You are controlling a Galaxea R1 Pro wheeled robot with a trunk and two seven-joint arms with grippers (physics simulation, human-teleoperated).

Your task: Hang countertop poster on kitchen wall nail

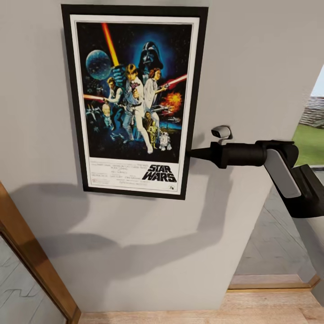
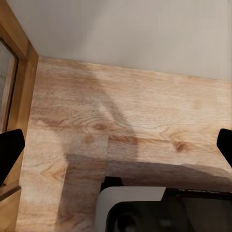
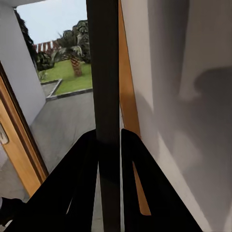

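Note:
The poster [image 1: 135, 101], a portrait Star Wars print in a thin black frame, stands upright and flat against the light-grey wall [image 1: 252, 67]. My right gripper [image 1: 191, 153] comes in from the right and is shut on the frame's right edge, low down. In the right wrist view the poster [image 3: 104, 72] shows edge-on as a dark strip pinched between the two black fingers [image 3: 77, 174]. My left gripper [image 2: 116, 150] hangs open over the wood floor, with nothing between its fingertips [image 2: 9, 150]. One wall nail shows as a small pale peg just right of the poster. The kitchen countertop is out of view.
A wooden door frame [image 1: 31, 261] slants up at the lower left. Light wood floor [image 1: 202, 310] runs along the wall's foot. To the right the wall ends at an opening [image 1: 310, 144] onto grass and paving. My own base [image 2: 145, 208] shows below the left gripper.

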